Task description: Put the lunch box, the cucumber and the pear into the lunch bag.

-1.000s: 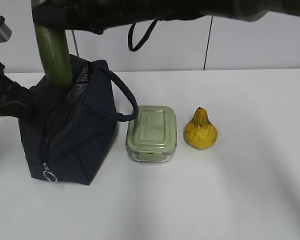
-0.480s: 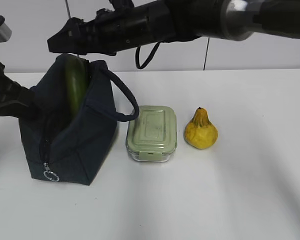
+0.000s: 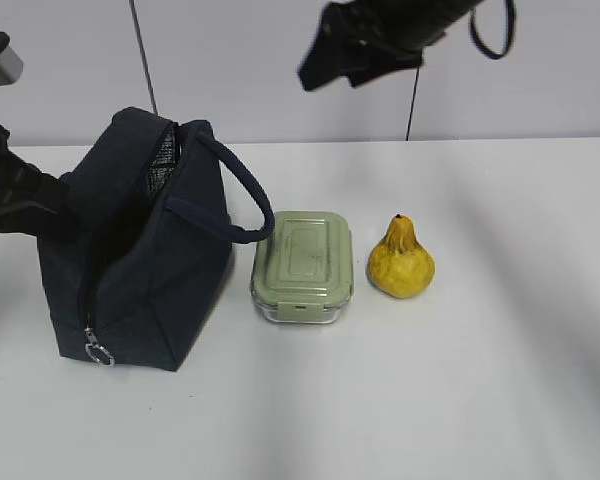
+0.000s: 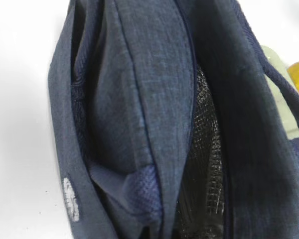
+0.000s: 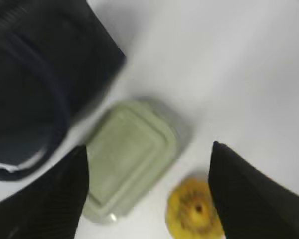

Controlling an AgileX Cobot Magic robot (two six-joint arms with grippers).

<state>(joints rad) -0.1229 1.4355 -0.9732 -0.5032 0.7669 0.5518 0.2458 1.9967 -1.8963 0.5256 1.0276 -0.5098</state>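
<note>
My right fingers [image 5: 147,194] hang wide apart and empty, high above the lunch box [image 5: 132,154] and pear [image 5: 194,211]. My left fingers [image 3: 40,215] are shut on the lunch bag [image 3: 150,260], at its left side

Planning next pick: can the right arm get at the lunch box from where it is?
Probably yes. The right pincer is open and empty, up above the table, and the lunch box lies closed below it, between the bag and the pear. Both stand close by, so side clearance is tight.
</note>
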